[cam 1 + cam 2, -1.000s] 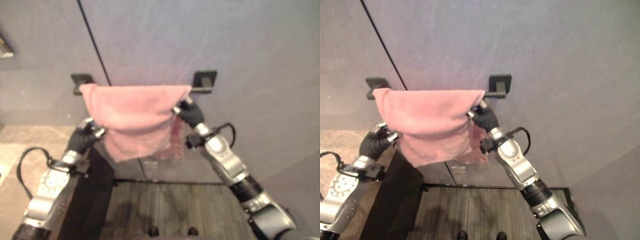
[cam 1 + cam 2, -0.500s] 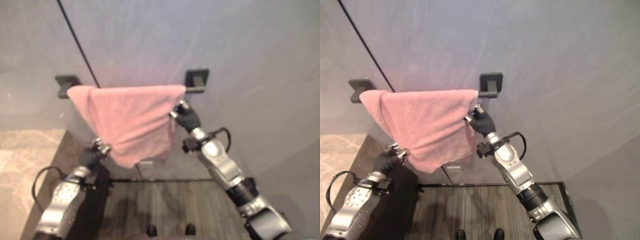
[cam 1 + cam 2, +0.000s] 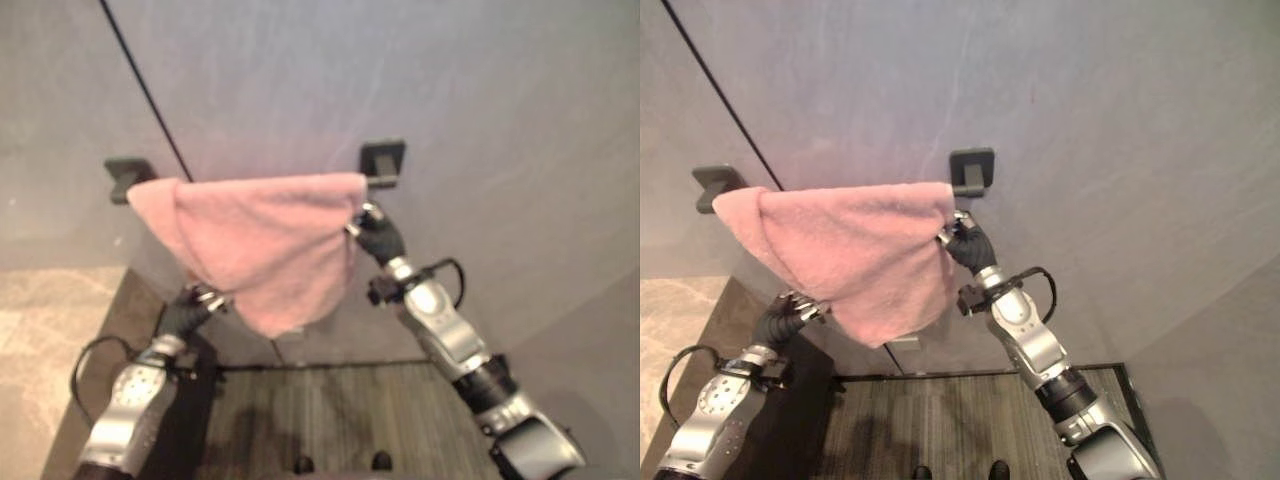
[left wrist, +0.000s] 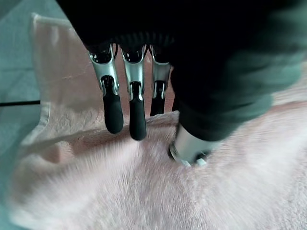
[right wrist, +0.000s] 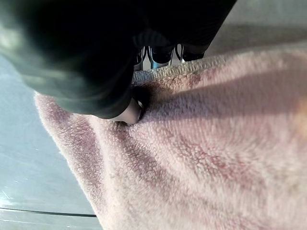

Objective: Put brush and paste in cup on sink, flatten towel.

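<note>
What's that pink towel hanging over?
The pink towel hangs over a dark wall rail; its two brackets show. The bar between them is covered.

towel [image 3: 855, 262]: we see plain pink, fuzzy nap
rail brackets [image 3: 972, 169]: we see black
wall [image 3: 1120, 130]: we see flat grey, one thin dark seam
floor [image 3: 940, 425]: we see dark striped planks
left hand [image 3: 780, 322]: we see dark cover, silver fingers
right hand [image 3: 967, 245]: same to us

Soft, even light falls on the grey wall [image 3: 1090, 120] before me, a touch hazy in my left eye. My left wrist view smears my dark cover; the pink towel [image 4: 144, 191] looks fuzzy. Shadow bands cross the cloth near my right hand [image 5: 86, 72].
</note>
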Available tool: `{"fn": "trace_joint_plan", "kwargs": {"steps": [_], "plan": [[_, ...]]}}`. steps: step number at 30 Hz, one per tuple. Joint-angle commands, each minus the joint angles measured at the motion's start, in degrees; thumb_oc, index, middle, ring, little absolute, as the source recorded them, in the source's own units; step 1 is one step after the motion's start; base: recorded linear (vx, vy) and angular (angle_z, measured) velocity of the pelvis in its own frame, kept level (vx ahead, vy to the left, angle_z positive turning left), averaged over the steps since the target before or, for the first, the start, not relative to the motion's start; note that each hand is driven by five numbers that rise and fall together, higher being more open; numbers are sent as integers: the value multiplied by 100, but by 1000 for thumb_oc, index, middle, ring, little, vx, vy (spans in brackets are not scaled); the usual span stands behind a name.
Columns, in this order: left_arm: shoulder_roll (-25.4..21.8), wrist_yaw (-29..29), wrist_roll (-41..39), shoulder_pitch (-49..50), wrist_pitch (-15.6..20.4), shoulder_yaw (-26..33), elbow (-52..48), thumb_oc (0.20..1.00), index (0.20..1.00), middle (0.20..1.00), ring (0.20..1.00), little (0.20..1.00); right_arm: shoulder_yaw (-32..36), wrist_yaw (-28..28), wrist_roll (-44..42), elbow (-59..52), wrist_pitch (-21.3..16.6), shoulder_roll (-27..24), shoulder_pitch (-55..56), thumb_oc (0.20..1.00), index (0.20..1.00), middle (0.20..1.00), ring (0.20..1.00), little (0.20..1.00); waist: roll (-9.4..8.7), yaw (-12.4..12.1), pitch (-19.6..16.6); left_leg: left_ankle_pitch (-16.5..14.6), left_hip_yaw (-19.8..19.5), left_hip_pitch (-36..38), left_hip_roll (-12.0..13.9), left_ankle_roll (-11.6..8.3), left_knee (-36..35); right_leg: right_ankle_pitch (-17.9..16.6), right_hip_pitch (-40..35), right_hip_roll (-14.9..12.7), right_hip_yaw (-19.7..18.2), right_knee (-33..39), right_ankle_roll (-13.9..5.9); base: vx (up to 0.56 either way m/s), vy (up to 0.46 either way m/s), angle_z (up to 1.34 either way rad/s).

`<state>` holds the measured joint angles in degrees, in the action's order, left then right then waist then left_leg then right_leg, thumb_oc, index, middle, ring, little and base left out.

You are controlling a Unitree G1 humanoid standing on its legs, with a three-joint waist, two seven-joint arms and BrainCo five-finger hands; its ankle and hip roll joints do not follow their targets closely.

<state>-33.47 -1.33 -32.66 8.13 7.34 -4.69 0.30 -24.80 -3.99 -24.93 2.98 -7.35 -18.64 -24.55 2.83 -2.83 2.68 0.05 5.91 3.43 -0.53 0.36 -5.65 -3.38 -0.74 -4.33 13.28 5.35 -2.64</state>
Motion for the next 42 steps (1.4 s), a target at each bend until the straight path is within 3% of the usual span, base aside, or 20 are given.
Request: {"fn": "trace_joint_plan", "kwargs": {"steps": [1,10,23,24,25,26,32,35,37,40,41,42], "plan": [[-506,167,114,-153,340,506,-130,1000,1000,1000,1000,1000,264,-23,-166,-429,-397,118,-416,200,200,200,200,200,-229,64,-236,-318,-286,-56,121,57,65,702,-385,-252,343,-346,-210,0,0,0],[-686,275,-3,-185,511,1001,-519,1000,1000,1000,1000,1000,338,45,-204,-479,-384,88,-317,200,200,200,200,200,-146,57,-209,-314,-375,-112,67,66,65,683,-383,-299,418,-332,-227,2,4,3],[-705,331,-121,-761,619,707,-872,1000,1000,1000,1000,1000,228,116,-247,-478,-340,105,-296,200,200,200,200,200,-86,138,-176,-302,-389,-171,40,79,65,681,-328,-335,418,-356,-237,3,0,2],[-705,331,-122,-762,619,706,-871,755,755,755,755,755,229,116,-247,-478,-339,104,-296,200,200,200,200,200,-86,137,-176,-302,-389,-171,40,79,65,680,-328,-334,417,-355,-237,0,0,0],[-687,345,-173,-794,622,689,-859,244,244,244,244,244,220,121,-252,-482,-336,97,-293,200,200,200,200,200,-81,149,-174,-301,-385,-177,40,80,65,675,-325,-335,407,-344,-239,0,0,0],[-655,376,-192,-806,620,697,-833,200,200,200,200,200,218,108,-255,-482,-334,95,-293,200,200,200,200,200,-80,157,-173,-304,-379,-182,38,82,65,672,-312,-335,397,-342,-243,0,0,0],[-736,553,105,-666,606,988,-1037,200,200,200,200,200,266,81,-232,-474,-303,78,-258,200,200,200,200,200,-82,132,-171,-316,-376,-187,38,90,65,672,-311,-330,379,-339,-244,0,0,0],[-750,590,242,-496,581,1163,-1178,310,310,310,310,310,297,76,-209,-497,-297,89,-235,200,200,200,200,200,-95,98,-180,-322,-390,-177,39,91,65,683,-326,-325,386,-334,-239,0,0,0],[-725,613,406,-242,578,1360,-1379,297,297,297,297,297,337,68,-174,-498,-292,95,-225,200,200,200,200,200,-112,53,-180,-322,-413,-163,38,86,65,703,-367,-320,408,-319,-228,0,0,0],[-704,615,478,-146,567,1432,-1451,341,341,341,341,341,348,73,-181,-491,-290,102,-247,200,200,200,200,200,-122,29,-177,-318,-426,-151,41,83,65,718,-383,-315,420,-322,-221,0,0,0],[-691,620,496,-116,573,1453,-1468,241,241,241,241,241,353,72,-178,-492,-291,99,-258,200,200,200,200,200,-126,20,-177,-316,-431,-148,44,79,65,724,-396,-313,429,-317,-216,-1,-30,2],[-682,620,485,-96,573,1456,-1471,200,200,200,200,200,350,71,-193,-503,-296,107,-273,200,200,200,200,200,-130,10,-175,-314,-434,-142,47,74,65,729,-409,-311,442,-317,-212,-1,-24,3]]}}
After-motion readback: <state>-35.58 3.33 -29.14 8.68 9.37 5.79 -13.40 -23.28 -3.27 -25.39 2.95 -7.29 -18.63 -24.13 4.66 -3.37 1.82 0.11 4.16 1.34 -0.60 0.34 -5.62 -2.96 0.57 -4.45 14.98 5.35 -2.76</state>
